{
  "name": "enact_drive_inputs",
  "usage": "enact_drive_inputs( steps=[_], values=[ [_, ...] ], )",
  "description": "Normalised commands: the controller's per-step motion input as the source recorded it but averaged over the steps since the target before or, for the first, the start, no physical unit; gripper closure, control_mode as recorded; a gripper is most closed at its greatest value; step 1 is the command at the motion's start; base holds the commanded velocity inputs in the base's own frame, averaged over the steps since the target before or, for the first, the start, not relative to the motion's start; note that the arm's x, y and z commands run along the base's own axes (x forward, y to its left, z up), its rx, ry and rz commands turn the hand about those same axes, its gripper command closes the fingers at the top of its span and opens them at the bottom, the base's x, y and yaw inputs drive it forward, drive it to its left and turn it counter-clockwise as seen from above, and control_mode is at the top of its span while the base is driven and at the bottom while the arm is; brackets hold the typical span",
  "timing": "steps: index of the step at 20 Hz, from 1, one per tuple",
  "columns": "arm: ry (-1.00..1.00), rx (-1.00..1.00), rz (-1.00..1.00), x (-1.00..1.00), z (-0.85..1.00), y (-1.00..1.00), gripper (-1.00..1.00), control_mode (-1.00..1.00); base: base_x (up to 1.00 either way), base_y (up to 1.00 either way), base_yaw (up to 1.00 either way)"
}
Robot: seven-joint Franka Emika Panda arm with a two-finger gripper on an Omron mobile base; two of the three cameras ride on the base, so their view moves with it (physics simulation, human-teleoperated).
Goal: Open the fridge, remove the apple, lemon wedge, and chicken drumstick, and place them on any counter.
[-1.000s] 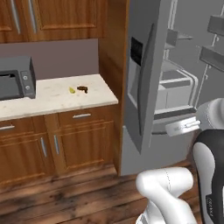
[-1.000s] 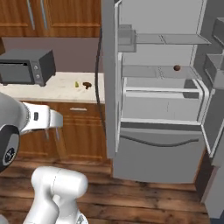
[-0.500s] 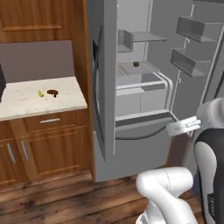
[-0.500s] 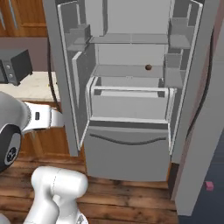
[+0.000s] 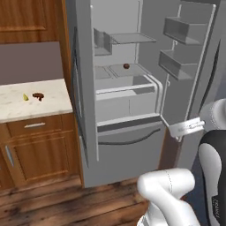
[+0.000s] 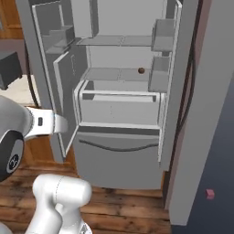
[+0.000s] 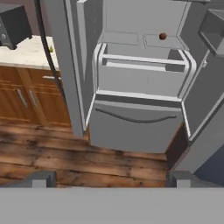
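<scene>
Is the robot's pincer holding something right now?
No. The pincer is open and empty; the apple sits in the fridge.

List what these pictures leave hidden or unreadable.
- Gripper: hand view shows just the fingertips, spread wide.
- Microwave: cut by the hand view's left edge.
- Lemon wedge and chicken drumstick on the counter: too small for detail, left base view.

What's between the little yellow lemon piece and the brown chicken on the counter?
Nothing. In the left base view the lemon wedge and the chicken drumstick lie side by side on the counter, with bare stone between them.
</scene>
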Motion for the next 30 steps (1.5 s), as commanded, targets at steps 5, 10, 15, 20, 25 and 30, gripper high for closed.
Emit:
enact_drive_inputs(
  steps=[5, 10, 15, 20, 25, 30],
  values=[
    [0.00, 0.00, 0.00, 0.00, 0.00, 0.00, -1.00, 1.00, 0.75, 0.00, 0.00],
    [0.00, 0.00, 0.00, 0.00, 0.00, 0.00, -1.00, 1.00, 0.90, -0.09, 0.01],
    [0.00, 0.00, 0.00, 0.00, 0.00, 0.00, -1.00, 1.00, 0.71, -0.21, 0.00],
    [0.00, 0.00, 0.00, 0.00, 0.00, 0.00, -1.00, 1.00, 0.63, -0.26, 0.00],
    [0.00, 0.00, 0.00, 0.00, 0.00, 0.00, -1.00, 1.00, 0.47, -0.46, 0.00],
    [0.00, 0.00, 0.00, 0.00, 0.00, 0.00, -1.00, 1.00, 0.48, -0.35, 0.00]
  ],
)
